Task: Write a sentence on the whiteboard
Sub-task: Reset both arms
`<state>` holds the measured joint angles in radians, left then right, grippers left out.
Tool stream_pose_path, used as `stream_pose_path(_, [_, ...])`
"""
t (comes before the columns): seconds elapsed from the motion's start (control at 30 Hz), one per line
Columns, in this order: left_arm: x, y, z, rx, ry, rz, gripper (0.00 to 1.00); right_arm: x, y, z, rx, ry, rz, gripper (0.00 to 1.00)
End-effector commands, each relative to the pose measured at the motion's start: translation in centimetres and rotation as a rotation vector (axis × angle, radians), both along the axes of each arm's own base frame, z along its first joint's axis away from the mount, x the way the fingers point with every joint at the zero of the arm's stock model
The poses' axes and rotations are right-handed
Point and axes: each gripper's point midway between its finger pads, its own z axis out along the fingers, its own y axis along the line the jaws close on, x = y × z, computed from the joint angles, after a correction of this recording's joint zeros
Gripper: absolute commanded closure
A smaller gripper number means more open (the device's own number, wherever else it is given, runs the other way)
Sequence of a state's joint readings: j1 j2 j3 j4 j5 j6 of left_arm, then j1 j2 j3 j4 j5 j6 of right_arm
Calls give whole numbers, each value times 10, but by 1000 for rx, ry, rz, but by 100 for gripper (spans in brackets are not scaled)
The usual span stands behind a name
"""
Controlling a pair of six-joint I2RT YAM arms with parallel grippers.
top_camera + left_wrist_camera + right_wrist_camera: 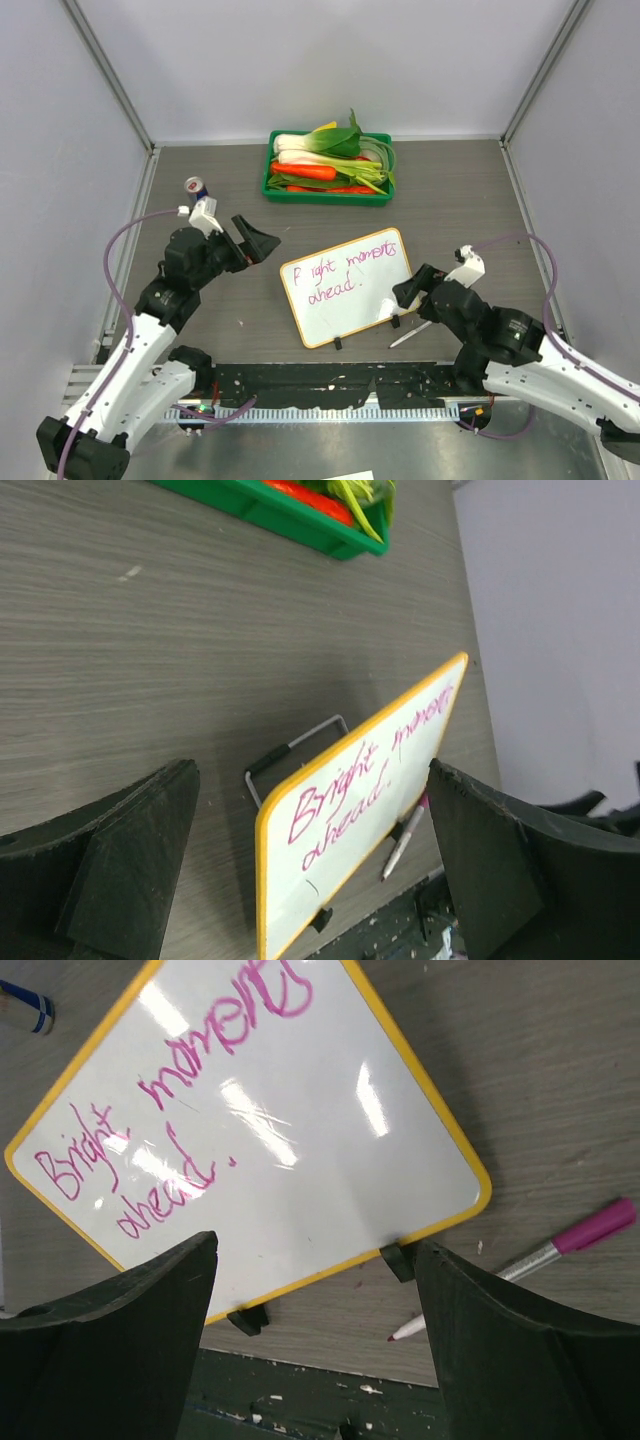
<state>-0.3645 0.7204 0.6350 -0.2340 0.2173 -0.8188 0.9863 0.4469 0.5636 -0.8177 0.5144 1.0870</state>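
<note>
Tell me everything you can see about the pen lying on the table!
The pen is a marker with a pink-purple back end, a silvery middle and a white front with a small dark tip, left uncapped. It lies flat on the grey wood-look table, just off the near right corner of the whiteboard, not touching it. Its tip points toward the table's near edge, close to one of the board's black clips. Only the table touches it.

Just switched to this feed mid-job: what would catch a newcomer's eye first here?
First the whiteboard at the middle of the table, bearing the sentence "Bright moments ahead." in magenta handwriting. Next comes the marker, tip bare, lying on the table off the board's near right corner beside the open right gripper. Then the green tray of vegetables at the far edge.
</note>
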Motion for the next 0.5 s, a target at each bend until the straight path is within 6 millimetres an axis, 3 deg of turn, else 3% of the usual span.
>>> stream_pose_path(0.0, [15,29,9,140,8,139,0,37,9,61,-80,-179,-28,15])
stream_pose_path(0.03, [18,34,11,164,12,163,0,43,11,61,-129,-184,-30,15])
stream_pose_path(0.07, [21,40,12,193,18,194,0,49,16,76,-152,-224,-10,15])
stream_pose_path(0.1, [23,45,13,217,20,217,0,56,20,79,-188,-233,-7,15])
stream_pose_path(0.13, [26,50,17,234,19,245,0,63,26,97,-208,-282,17,15])
stream_pose_path(0.17, [29,56,17,254,25,277,0,69,33,99,-239,-290,30,13])
stream_pose_path(0.2, [32,59,23,262,19,295,0,76,40,117,-253,-344,56,1])
stream_pose_path(0.3, [38,65,31,289,2,327,0,102,62,138,-252,-380,130,1])
stream_pose_path(0.4, [44,66,37,309,-36,327,0,136,60,139,-212,-347,147,1])
stream_pose_path(0.47, [48,71,36,341,-57,344,0,163,39,135,-202,-336,85,1])
